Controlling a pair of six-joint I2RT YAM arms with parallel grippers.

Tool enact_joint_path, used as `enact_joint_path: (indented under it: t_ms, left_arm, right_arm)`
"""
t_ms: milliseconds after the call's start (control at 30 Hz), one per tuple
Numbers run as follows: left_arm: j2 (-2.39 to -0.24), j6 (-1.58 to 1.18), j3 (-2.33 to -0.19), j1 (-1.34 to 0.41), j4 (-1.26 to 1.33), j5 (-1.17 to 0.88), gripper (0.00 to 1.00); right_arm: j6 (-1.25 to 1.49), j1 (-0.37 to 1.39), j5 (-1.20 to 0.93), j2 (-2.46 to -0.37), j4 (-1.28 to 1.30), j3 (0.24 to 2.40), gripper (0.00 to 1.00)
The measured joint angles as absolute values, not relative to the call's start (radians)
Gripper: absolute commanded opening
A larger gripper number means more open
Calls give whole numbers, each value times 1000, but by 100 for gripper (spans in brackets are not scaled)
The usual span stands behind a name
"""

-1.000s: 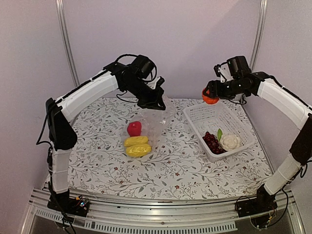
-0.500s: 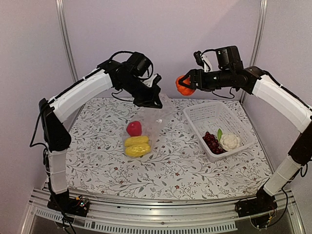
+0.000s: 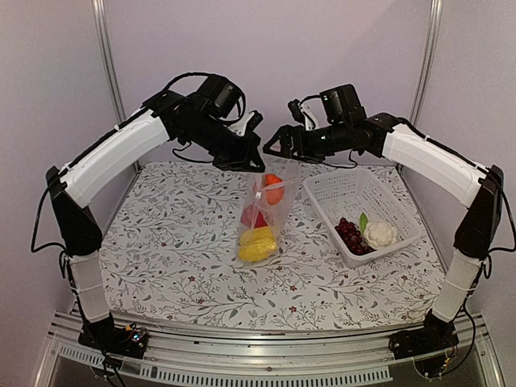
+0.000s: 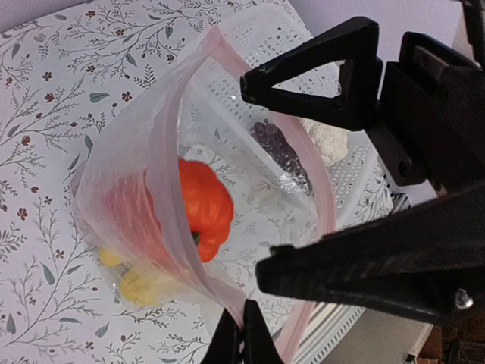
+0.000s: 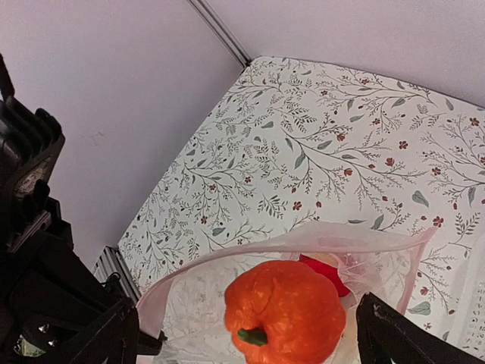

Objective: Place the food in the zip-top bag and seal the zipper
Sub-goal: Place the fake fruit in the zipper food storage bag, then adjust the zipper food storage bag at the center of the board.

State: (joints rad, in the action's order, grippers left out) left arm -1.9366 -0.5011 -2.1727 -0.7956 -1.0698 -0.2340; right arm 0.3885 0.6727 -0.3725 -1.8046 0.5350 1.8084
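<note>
Floral table, raised left hand pinching zip-top bag rim, right hand open above it

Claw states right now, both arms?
Left claw: closed on the bag at its rim, holding it up.
Right claw: open, empty, over the bag's mouth; pumpkin is inside.
</note>
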Motion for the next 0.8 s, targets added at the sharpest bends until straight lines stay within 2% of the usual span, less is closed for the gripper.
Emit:
enact_joint_path:
  t_ms: [167, 367, 500, 567, 667, 733, 800]
  left_arm:
    - [-1934, -501, -2148, -796, -1071, -217, 0]
    - [-1914, -502, -2106, -796, -1073, -208, 0]
    - [-1907, -503, -2095, -796, -1071, -208, 0]
    - [-1907, -506, -2095, -796, -1068, -209, 1]
    - [-1907, -511, -2095, -798, -1068, -212, 3]
    - [-1907, -517, -2096, -800, -1069, -209, 0]
    - [-1912, -527, -2109, -802, -1086, -189, 0]
  right_arm:
    - [377, 681, -314, -1791, 590, 1829, 99]
    - [377, 680, -132, -1713, 675, 1815, 97]
    - [371, 680, -84, -1736, 727, 1820, 73]
    - [376, 680, -83, -1779, 743, 1820, 58]
    - [379, 681, -84, -1835, 753, 1818, 26]
    - [379, 680, -92, -1860, 761, 1821, 9]
    - [387, 680, -101, -1879, 783, 1845, 0]
